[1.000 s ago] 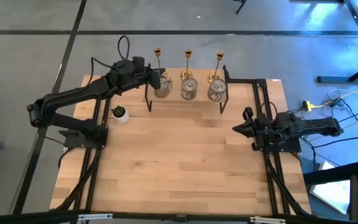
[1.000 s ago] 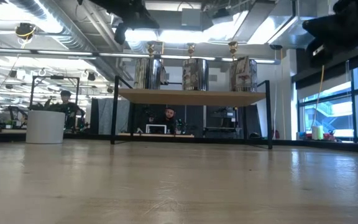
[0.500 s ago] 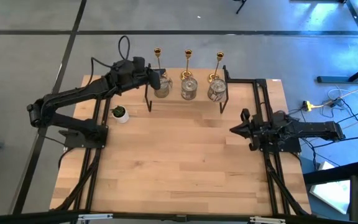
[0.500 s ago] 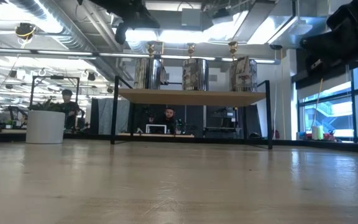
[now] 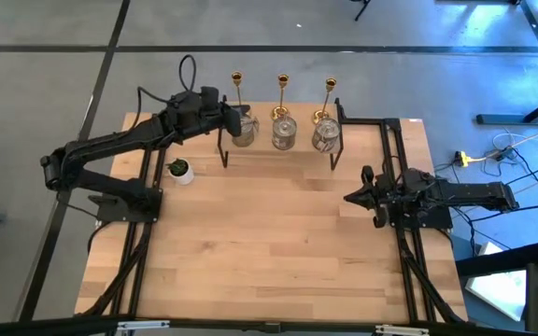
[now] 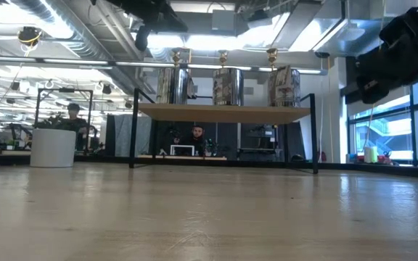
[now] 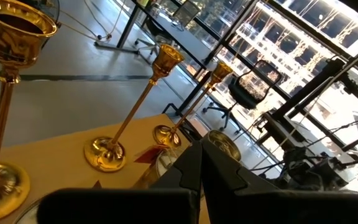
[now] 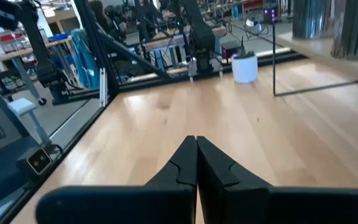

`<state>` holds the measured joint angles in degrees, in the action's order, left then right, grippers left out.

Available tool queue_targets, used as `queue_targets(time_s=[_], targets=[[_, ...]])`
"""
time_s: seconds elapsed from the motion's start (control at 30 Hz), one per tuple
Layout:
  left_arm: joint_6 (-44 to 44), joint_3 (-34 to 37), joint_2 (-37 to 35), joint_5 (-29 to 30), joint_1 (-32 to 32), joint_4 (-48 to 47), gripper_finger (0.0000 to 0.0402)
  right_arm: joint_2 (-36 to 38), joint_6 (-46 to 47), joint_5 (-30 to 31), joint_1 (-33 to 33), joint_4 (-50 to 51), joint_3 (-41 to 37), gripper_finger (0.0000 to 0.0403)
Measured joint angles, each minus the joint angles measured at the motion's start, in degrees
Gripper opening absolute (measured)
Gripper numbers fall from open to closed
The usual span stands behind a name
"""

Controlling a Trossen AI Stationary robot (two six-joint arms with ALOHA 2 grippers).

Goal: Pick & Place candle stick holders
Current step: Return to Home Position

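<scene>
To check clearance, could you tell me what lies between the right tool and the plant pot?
Only bare tabletop separates right tool and plant pot, per high view.

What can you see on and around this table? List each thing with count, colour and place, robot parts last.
gold candle stick holders: three, gold, back row on shelf.
silver candle stick holders: three, silvery, front row on shelf.
shelf: one, wood with black legs, far edge of table.
plant pot: one, white, table, left of shelf.
people: two, dimly seen, room behind table.
left gripper: one, dark, shut, above shelf's left end.
right gripper: one, dark, shut, above table's right side.
</scene>
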<state>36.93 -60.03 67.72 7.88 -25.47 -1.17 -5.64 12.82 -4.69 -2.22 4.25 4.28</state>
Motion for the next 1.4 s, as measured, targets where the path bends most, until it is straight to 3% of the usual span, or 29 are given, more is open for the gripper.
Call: queue_targets(time_s=[0.2, 0.63, 0.93, 1.17, 1.27, 1.4], targets=[[0.31, 0.00, -0.02, 0.11, 0.00, -0.01, 0.0002, 0.23, 1.35, 0.15, 0.02, -5.43, -3.55, 0.0000], [0.89, 0.00, -0.02, 0.00, 0.00, -0.24, 0.0002, 0.36, 0.22, 2.96, 0.04, -5.11, -3.77, 0.0000], [1.55, 0.00, -0.02, 0.00, 0.00, -0.26, 0.0002, 5.68, -0.87, 3.09, 0.04, -5.28, -3.73, 0.0000], [1.55, 0.00, -0.02, -0.01, 0.00, -0.33, 0.0002, 5.65, -1.25, 3.49, 0.05, -5.16, -3.68, 0.0000], [1.49, 0.00, -0.02, -0.02, 0.00, -0.33, 0.0002, 5.65, 3.11, 7.20, 0.09, -5.16, -3.68, 0.0000], [0.06, 0.00, -0.02, -0.25, 0.00, 0.49, 0.0002, 5.65, 8.42, 7.67, 0.09, -5.58, -3.68, 0.0000]])
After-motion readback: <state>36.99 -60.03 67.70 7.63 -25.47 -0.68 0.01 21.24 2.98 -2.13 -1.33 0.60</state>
